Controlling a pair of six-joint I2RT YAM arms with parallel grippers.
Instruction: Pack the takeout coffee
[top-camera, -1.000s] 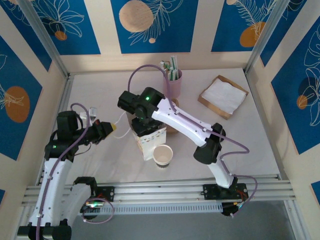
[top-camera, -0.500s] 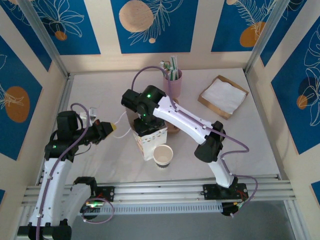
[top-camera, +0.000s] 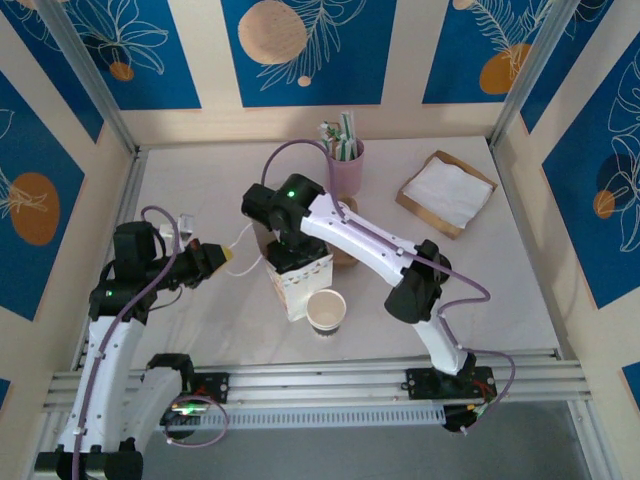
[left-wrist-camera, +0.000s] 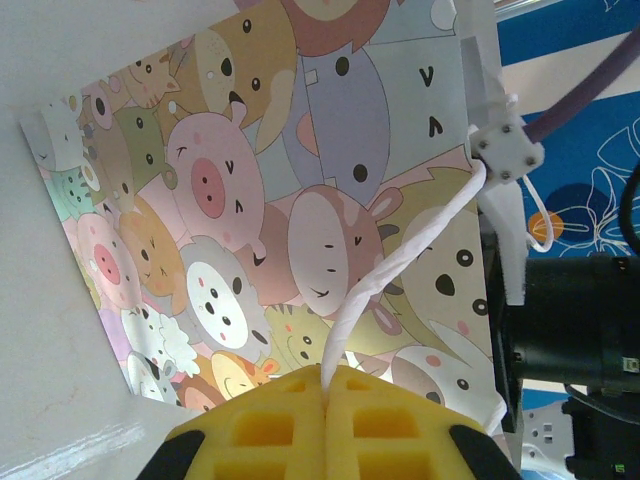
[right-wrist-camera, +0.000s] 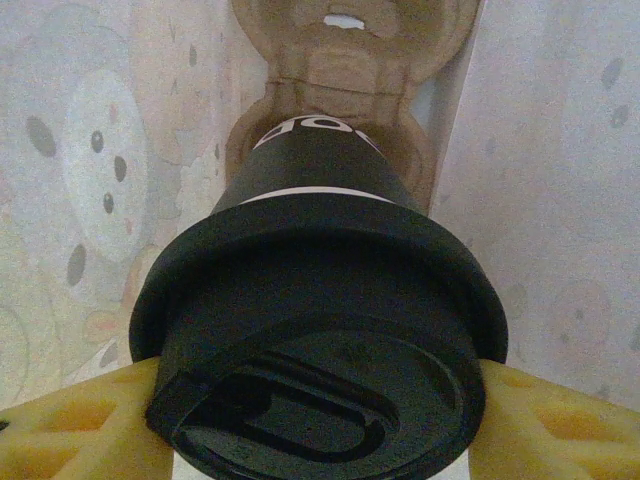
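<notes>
- The right gripper (right-wrist-camera: 320, 420) squeezes the takeout coffee (right-wrist-camera: 320, 330) by its black lid. One yellow pad (right-wrist-camera: 70, 430) presses on each side.
- The coffee is down inside the paper bag (top-camera: 300, 282). The bag stands near the middle of the table (top-camera: 480, 280).
- A brown carrier (right-wrist-camera: 345, 60) lies at the bottom of the bag, under the cup. The cup looks to be in one of its holes or just over it, but I cannot tell if it rests there.
- The left gripper (left-wrist-camera: 325, 385) is pinched tight on the bag's white cord handle (left-wrist-camera: 400, 255). It is on the left side of the bag.
- An open white cup (top-camera: 326, 311) stands just beside the bag, on the near side.
- A pink cup (top-camera: 347, 165) with straws stands on the far side of the bag.
</notes>
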